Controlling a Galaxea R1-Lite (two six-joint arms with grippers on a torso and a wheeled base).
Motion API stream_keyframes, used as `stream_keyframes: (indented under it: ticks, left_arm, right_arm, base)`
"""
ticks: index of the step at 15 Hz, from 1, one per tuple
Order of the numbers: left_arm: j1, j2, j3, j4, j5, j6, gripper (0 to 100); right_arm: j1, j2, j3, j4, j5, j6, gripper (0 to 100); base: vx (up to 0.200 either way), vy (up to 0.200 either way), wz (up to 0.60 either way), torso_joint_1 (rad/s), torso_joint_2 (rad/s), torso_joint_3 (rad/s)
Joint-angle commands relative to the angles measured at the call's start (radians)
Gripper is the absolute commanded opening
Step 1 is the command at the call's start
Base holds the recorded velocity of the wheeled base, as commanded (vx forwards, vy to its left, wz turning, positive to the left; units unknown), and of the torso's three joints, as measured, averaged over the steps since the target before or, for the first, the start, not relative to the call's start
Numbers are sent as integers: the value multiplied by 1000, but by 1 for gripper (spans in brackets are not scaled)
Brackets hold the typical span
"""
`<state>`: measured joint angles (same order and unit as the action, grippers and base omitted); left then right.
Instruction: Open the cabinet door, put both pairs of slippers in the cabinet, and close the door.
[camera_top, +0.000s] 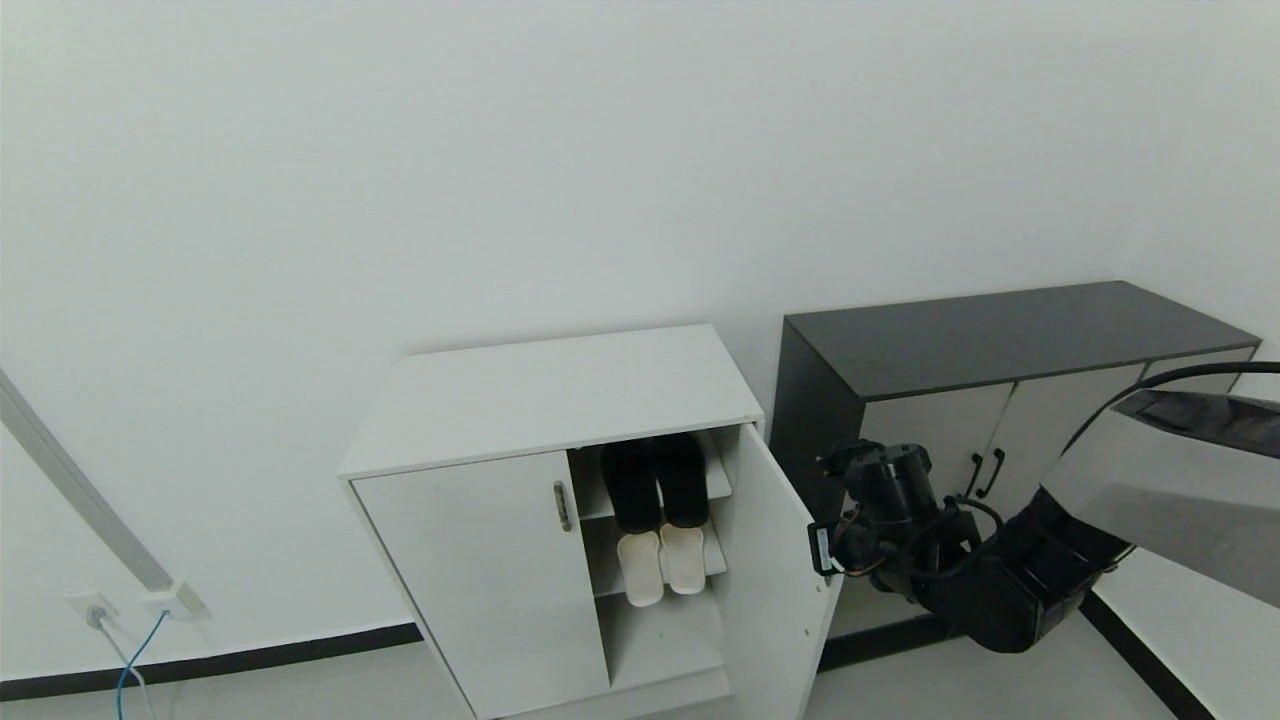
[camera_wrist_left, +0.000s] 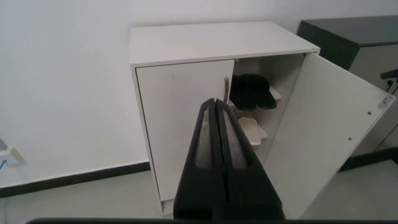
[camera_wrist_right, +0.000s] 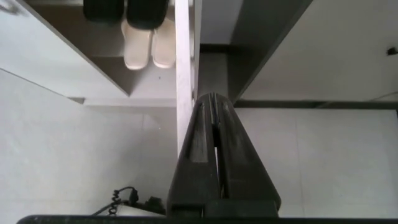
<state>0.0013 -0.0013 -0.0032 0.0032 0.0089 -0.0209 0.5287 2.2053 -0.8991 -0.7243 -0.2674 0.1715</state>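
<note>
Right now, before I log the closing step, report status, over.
Grippers: left gripper shut, right gripper shut by open door edge. Black slippers, white slippers shelved. White pair overhangs shelf, may catch door.

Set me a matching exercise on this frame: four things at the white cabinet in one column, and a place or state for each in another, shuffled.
Things:
1. black slippers
2. white slippers
3. left door
4. right door

Place or state:
A. swung open
B. on the upper shelf
C. shut
D. on the middle shelf

Pairs: 1-B, 2-D, 3-C, 4-A
</note>
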Motion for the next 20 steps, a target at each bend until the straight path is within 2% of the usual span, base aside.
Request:
stream_keyframes:
  ticks: [1, 5, 15, 20]
  left_arm:
    - [0, 1, 0, 0, 0, -1, 0]
    - [0, 1, 0, 0, 0, -1, 0]
    - [0, 1, 0, 0, 0, -2, 0]
    - [0, 1, 0, 0, 0, -2, 0]
  right_arm:
    - [19, 30, -3, 0, 1, 13, 0]
    - [134, -93, 42, 6, 97, 100, 0]
    - [159, -133, 103, -29, 96, 56, 0]
    - [169, -144, 126, -38, 102, 59, 0]
  base:
    - [0, 0, 0, 0, 0, 0]
    - [0, 0, 0, 0, 0, 0]
    - [0, 0, 0, 0, 0, 0]
    - [0, 0, 600, 3, 2, 2]
